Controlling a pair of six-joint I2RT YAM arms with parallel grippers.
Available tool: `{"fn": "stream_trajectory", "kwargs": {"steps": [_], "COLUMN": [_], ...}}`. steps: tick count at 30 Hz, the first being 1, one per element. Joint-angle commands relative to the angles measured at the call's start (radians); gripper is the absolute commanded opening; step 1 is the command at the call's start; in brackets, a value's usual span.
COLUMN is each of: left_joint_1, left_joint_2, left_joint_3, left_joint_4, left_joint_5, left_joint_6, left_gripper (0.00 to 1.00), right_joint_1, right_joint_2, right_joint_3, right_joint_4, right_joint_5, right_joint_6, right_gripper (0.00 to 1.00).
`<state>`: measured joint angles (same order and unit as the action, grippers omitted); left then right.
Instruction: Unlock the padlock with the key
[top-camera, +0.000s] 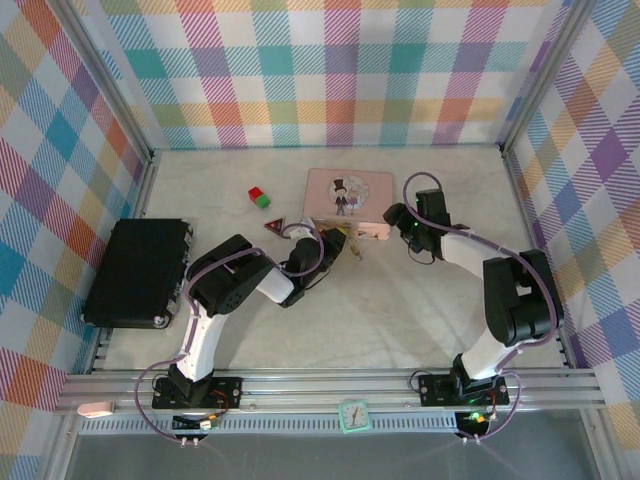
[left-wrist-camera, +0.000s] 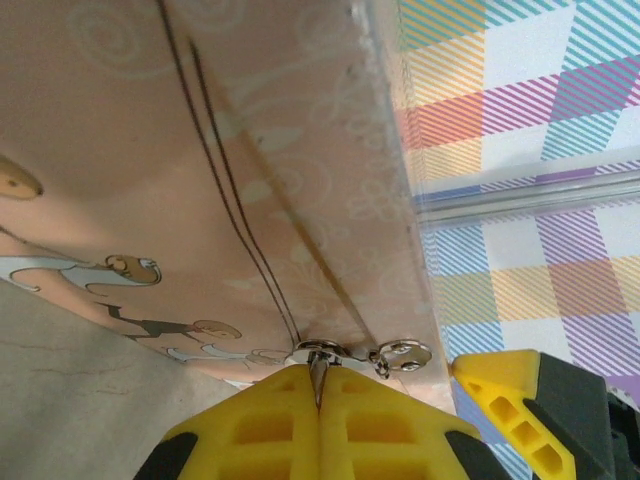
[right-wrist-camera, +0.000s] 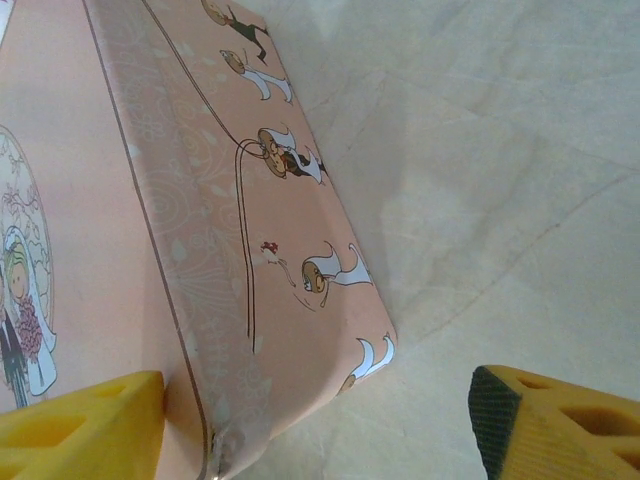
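**Left tool** (left-wrist-camera: 318, 385): both yellow pads are pressed together, pinching a thin metal strip that I take to be the key (left-wrist-camera: 318, 368). A small silver ring and clasp show just beyond the fingertips, against the side wall of the pink tin (left-wrist-camera: 200, 150). I cannot tell which end of the key points outward. The pinch is on the flat, presumably so that the piece cannot roll between the pads.

**The padlock** (top-camera: 352, 244): it shows from above as a brass-tinted speck just off the tin's near edge, right beside the left tool's tip. It is too small to show the shackle's state, or whether the key has met the keyhole.

**Right tool** (right-wrist-camera: 320, 430): its 2 fingers stand apart and straddle the tin's near right corner. 1 is by the lid and the other is out over the bare table (right-wrist-camera: 520, 150). No contact is evident. Judgement: it is placed there to brace the tin against sliding while the other arm pushes.

**Elsewhere:** the red triangle piece (top-camera: 273, 226), the red and green blocks (top-camera: 259, 197) and the black case (top-camera: 138, 270) are all off to the left, apart from the work.

**Step, as a judgement:** aligning or inserting the key, with nothing yet showing the lock open. The risk is that so narrow a pinch lets the key twist off-axis.
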<state>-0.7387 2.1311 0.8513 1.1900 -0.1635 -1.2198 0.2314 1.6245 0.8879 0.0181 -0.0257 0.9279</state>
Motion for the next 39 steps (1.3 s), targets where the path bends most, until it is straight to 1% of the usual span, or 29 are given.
{"fn": "stream_trajectory", "kwargs": {"steps": [1, 3, 6, 8, 10, 12, 14, 16, 19, 23, 26, 31, 35, 39], "left_joint_1": [0.018, 0.015, 0.014, 0.014, 0.012, 0.011, 0.01, 0.008, 0.006, 0.005, 0.005, 0.004, 0.008, 0.007], "left_joint_2": [-0.006, 0.002, 0.014, 0.016, 0.014, 0.006, -0.002, -0.003, 0.012, 0.026, 0.028, 0.029, 0.044, 0.045], "left_joint_3": [-0.031, -0.018, 0.017, 0.027, 0.02, 0.0, -0.017, -0.023, -0.011, 0.006, 0.008, -0.01, 0.004, 0.028], "left_joint_4": [0.04, 0.047, 0.042, 0.042, 0.044, 0.054, 0.059, 0.069, 0.091, 0.114, 0.119, 0.135, 0.155, 0.155], "left_joint_5": [-0.145, -0.14, -0.081, -0.052, -0.041, -0.045, -0.063, -0.076, -0.082, -0.072, -0.071, -0.112, -0.155, -0.208], "left_joint_6": [-0.023, -0.022, 0.001, 0.014, 0.016, 0.019, 0.022, 0.022, 0.017, 0.018, 0.022, 0.017, 0.02, 0.038], "left_gripper": [0.0, 0.0, 0.0, 0.0, 0.0, 0.0, 0.0, 0.0, 0.0, 0.0, 0.0, 0.0, 0.0, 0.0], "right_joint_1": [-0.021, -0.021, -0.021, -0.021, -0.024, -0.029, -0.03, -0.03, -0.03, -0.031, -0.032, -0.052, -0.081, -0.081], "right_joint_2": [-0.016, -0.038, -0.075, -0.103, -0.113, -0.087, -0.046, -0.006, 0.056, 0.137, 0.171, 0.134, 0.061, 0.007], "right_joint_3": [-0.055, -0.071, -0.068, -0.058, -0.028, 0.043, 0.11, 0.147, 0.177, 0.211, 0.208, 0.119, -0.019, -0.119], "right_joint_4": [-0.115, -0.101, -0.095, -0.073, -0.062, -0.098, -0.129, -0.127, -0.093, -0.079, -0.072, -0.109, -0.044, 0.003], "right_joint_5": [0.109, 0.089, 0.069, 0.055, 0.03, -0.002, -0.026, -0.046, -0.085, -0.106, -0.132, -0.052, -0.028, -0.008], "right_joint_6": [0.025, 0.022, -0.018, -0.071, -0.131, -0.199, -0.247, -0.257, -0.243, -0.221, -0.193, -0.104, 0.003, 0.09], "right_gripper": [0.76, 0.74, 0.74, 0.75, 0.8, 0.83, 0.84, 0.84, 0.85, 0.85, 0.84, 0.8, 0.73, 0.71]}}
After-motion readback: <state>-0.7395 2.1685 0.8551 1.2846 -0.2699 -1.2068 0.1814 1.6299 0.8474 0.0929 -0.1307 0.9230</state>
